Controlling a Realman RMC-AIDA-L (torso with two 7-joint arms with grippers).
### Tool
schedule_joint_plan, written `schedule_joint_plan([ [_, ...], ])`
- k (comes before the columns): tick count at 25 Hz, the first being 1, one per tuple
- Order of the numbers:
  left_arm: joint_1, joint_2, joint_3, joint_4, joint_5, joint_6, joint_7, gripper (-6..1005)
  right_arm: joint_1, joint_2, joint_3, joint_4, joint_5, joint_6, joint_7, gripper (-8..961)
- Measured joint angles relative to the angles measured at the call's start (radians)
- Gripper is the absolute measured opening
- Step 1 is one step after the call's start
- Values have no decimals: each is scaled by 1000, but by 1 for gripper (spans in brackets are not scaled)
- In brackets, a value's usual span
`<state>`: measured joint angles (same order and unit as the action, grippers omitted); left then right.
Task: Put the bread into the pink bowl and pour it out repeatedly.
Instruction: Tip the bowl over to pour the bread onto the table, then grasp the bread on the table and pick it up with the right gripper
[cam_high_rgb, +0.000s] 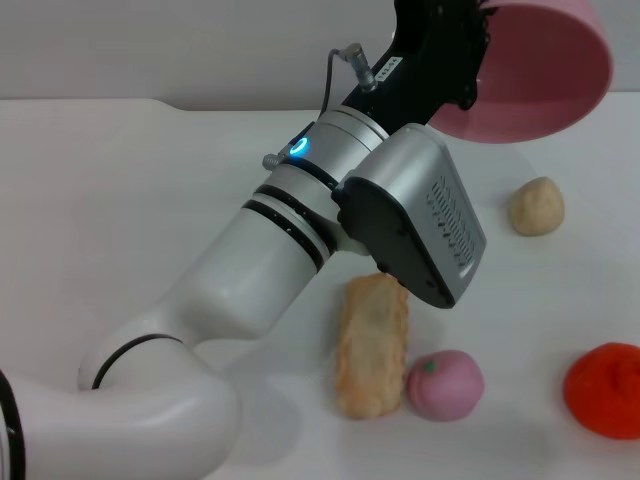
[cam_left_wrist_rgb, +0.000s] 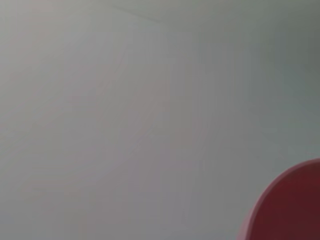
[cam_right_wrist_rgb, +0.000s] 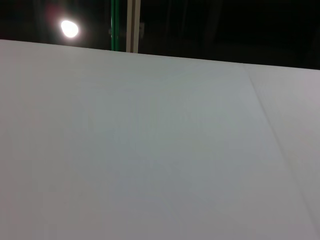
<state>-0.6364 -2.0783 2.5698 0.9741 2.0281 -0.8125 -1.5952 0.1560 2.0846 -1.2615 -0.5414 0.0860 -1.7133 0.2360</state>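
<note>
My left gripper is raised at the back right of the head view, shut on the rim of the pink bowl. The bowl hangs tilted above the table, its inside toward the camera. A slice of the bowl's edge also shows in the left wrist view. The bread lies flat on the white table, lengthwise toward me, partly under my left wrist housing and outside the bowl. The right gripper is out of view; its wrist camera sees only bare table.
A beige egg-shaped lump lies below the raised bowl. A small pink peach-like ball rests touching the bread's near right end. An orange-red toy sits at the near right edge. My left arm crosses the middle of the table.
</note>
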Motion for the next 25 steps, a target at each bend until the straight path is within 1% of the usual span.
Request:
schedule_joint_plan([
  [4, -7, 0, -16, -1, -4, 18, -58, 43, 7, -1, -10, 2, 0, 7, 0, 540],
  [7, -15, 2, -84, 17, -6, 110, -159, 43, 13, -2, -12, 11, 0, 9, -3, 540],
  [10, -36, 6, -191, 29, -5, 274, -268, 43, 17, -3, -11, 16, 0, 10, -6, 540],
  [13, -77, 7, -292, 23, -5, 433, -360, 43, 22, -3, -12, 30, 0, 10, -6, 540],
  [14, -84, 7, -309, 21, -6, 459, -372, 43, 24, -4, -11, 36, 0, 11, -6, 540],
  [19, -130, 8, -465, 20, -9, 655, -452, 43, 36, -5, -11, 74, -6, 12, -6, 540],
  [21, -165, 9, -556, 10, -10, 762, -489, 43, 45, -5, -11, 97, -7, 12, -6, 540],
  [22, -175, 9, -580, 3, -10, 786, -492, 43, 50, -6, -11, 110, -7, 12, -6, 540],
  [25, -238, 9, -714, -51, -11, 924, -500, 43, 67, -6, -6, 145, -4, 13, -6, 540],
])
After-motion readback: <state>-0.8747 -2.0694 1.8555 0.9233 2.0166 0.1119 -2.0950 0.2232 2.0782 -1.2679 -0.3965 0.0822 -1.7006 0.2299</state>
